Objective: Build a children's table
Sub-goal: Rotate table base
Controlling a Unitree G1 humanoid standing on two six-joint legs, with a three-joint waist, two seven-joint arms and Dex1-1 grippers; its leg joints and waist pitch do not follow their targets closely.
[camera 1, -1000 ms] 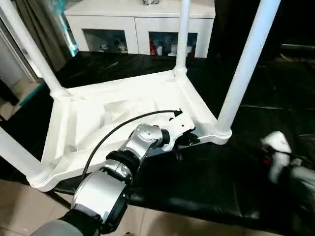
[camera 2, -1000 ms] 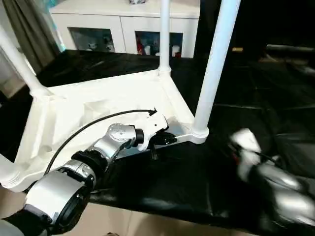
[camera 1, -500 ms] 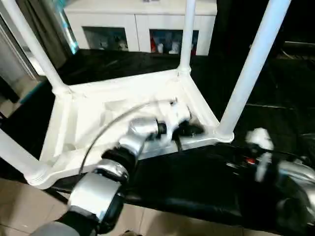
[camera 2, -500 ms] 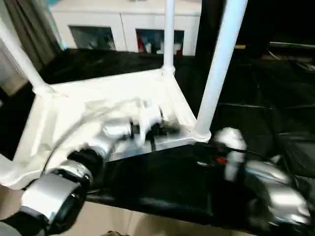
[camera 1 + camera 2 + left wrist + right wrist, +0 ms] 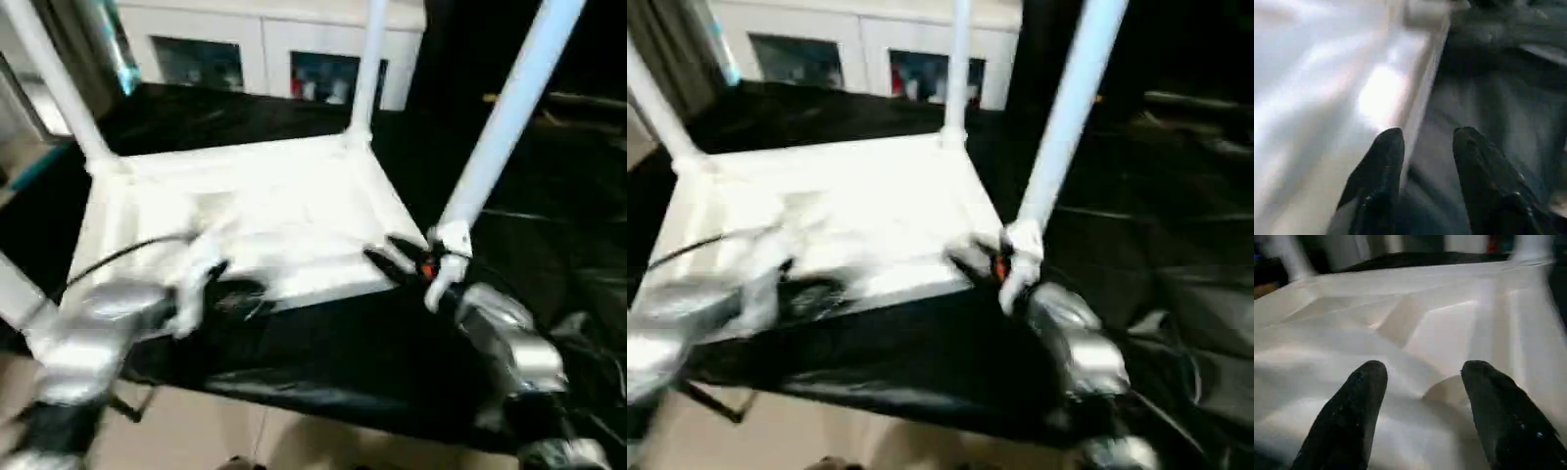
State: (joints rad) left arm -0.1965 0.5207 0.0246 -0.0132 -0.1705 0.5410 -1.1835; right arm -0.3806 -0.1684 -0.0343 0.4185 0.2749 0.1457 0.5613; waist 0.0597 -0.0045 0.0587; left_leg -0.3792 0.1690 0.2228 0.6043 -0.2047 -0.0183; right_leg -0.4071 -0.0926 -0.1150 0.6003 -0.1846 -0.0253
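**Upturned table, legs seated**

Black-sheeted large table (image 5: 549,245) carries the white plastic children's table (image 5: 265,196), inverted; four white tube legs (image 5: 505,117) stand in corner sockets, so assembly looks nearly finished.

Left wrist view: left gripper (image 5: 1422,142), black fingers slightly parted, empty, beside the top's rim.

Right wrist view: right gripper (image 5: 1422,374), slightly parted, empty, over the ribbed underside.
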